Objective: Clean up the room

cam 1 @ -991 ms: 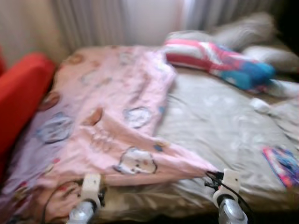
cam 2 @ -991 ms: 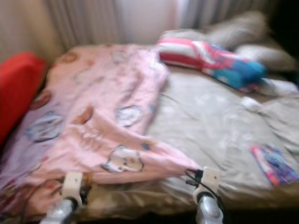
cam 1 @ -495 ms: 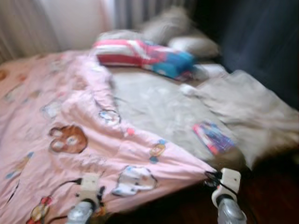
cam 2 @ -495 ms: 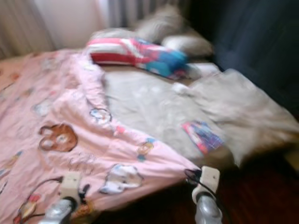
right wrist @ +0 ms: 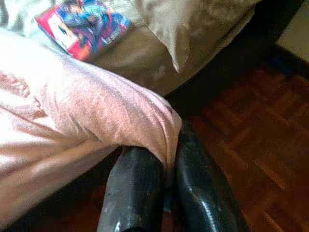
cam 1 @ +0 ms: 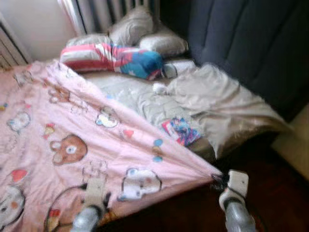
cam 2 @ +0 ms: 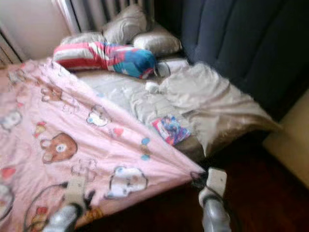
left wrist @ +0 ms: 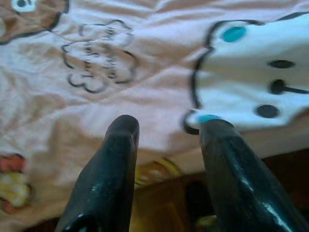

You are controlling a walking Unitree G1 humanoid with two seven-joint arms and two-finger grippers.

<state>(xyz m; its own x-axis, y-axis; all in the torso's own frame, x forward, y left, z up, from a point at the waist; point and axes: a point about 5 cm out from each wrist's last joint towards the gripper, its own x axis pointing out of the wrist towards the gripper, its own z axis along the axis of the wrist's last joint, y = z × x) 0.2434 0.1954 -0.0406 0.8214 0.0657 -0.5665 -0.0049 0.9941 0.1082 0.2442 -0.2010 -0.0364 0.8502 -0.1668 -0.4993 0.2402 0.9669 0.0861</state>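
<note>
Up front, the head view shows a pink blanket (cam 1: 72,145) spread across the bed (cam 1: 227,104). Left wrist: left end effector (left wrist: 164,126) spread apart above it. Right wrist: right end effector (right wrist: 166,162) pinching its corner over wooden floor (right wrist: 260,150).

No legible text — none anywhere

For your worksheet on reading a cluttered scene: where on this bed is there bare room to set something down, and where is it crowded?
Bare beige sheet lies between the pink blanket and the crumpled beige cover, beyond the colourful book. It is crowded at the head, where the pillows and striped bolster pile up.
</note>
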